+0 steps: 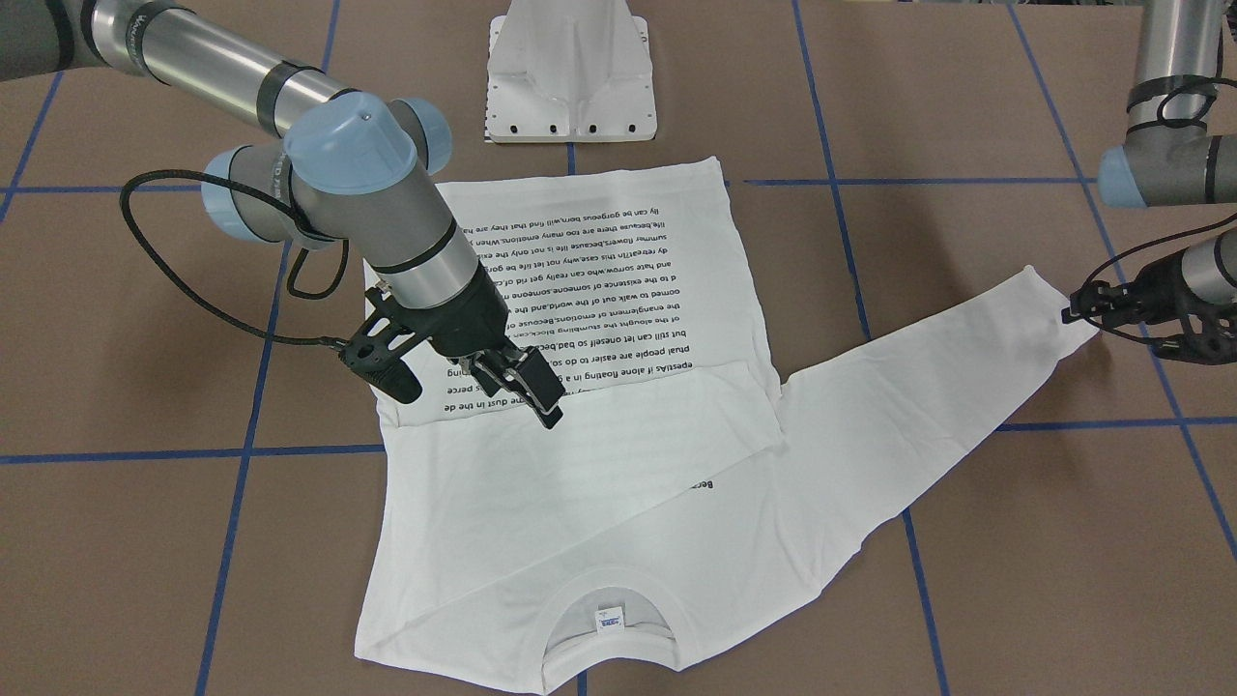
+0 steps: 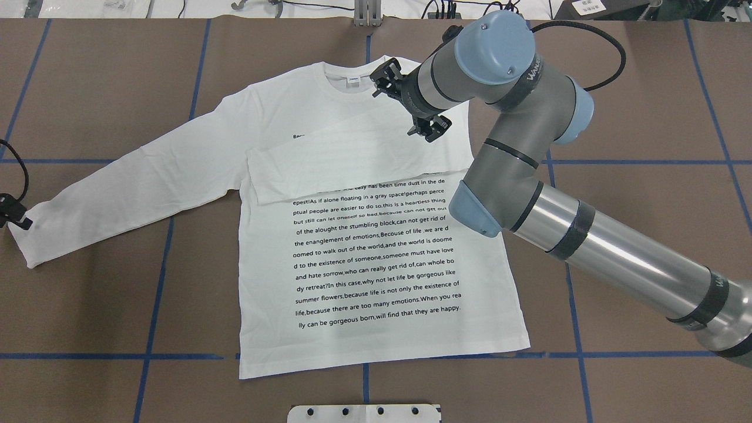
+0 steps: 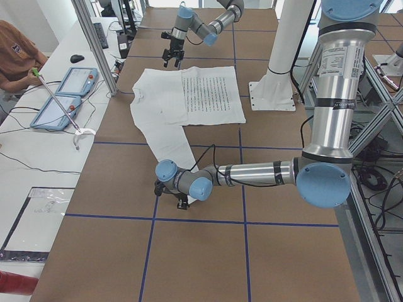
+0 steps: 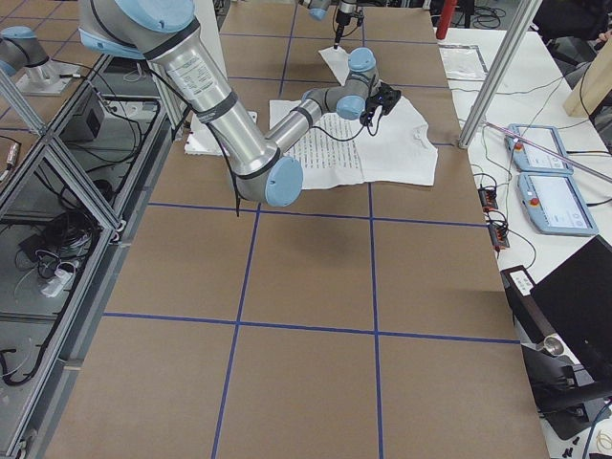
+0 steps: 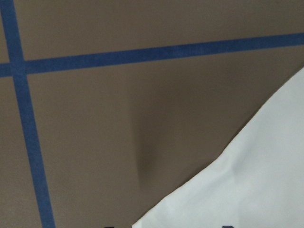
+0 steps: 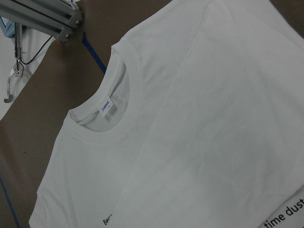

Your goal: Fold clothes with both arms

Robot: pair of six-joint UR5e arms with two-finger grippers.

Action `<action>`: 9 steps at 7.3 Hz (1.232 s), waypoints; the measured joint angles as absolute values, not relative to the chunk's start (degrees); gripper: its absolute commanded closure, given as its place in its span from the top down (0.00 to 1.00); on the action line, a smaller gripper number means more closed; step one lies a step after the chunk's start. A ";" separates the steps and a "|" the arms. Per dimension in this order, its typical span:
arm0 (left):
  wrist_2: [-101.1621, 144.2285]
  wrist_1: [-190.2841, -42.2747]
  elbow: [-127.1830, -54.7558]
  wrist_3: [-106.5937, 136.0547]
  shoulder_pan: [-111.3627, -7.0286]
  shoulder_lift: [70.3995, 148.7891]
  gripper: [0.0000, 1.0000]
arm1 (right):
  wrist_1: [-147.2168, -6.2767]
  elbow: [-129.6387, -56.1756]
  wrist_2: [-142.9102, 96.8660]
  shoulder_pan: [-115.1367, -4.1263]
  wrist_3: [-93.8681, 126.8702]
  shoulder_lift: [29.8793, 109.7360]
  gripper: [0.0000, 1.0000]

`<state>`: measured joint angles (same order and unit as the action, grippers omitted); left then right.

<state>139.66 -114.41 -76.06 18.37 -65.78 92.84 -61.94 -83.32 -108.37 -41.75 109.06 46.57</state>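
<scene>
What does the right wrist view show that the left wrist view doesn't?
Right wrist only: the T-shirt's ribbed collar, neck label, a sleeve folded across the chest, scraps of black print, and a metal frame beyond the table. Left wrist only: two blue tape lines crossing, with just an edge of white cloth in the corner. Both show white fabric lying on the brown table and some blue tape.

My left gripper [image 1: 1075, 312] is half cut off at view edge, jaw state unreadable; my right arm [image 1: 406, 232] hides some T-shirt [image 1: 676, 464] text.
</scene>
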 measured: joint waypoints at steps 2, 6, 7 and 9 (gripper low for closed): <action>139.62 -114.34 -75.85 18.39 -65.79 92.68 0.00 | -61.94 -83.32 -108.35 -41.75 109.07 46.58 1.00; 139.90 -113.88 -77.57 19.29 -65.82 92.85 0.00 | -61.96 -83.34 -108.32 -41.82 109.16 46.64 1.00; 140.55 -113.04 -79.79 21.57 -65.83 93.54 0.00 | -61.94 -83.44 -108.93 -42.27 109.02 46.98 1.00; 144.43 -111.17 -85.58 31.04 -65.83 97.13 0.00 | -61.90 -85.00 -113.03 -45.53 105.31 50.30 1.00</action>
<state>144.43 -111.17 -85.58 31.04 -65.83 97.13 -61.90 -85.00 -113.03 -45.53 105.31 50.30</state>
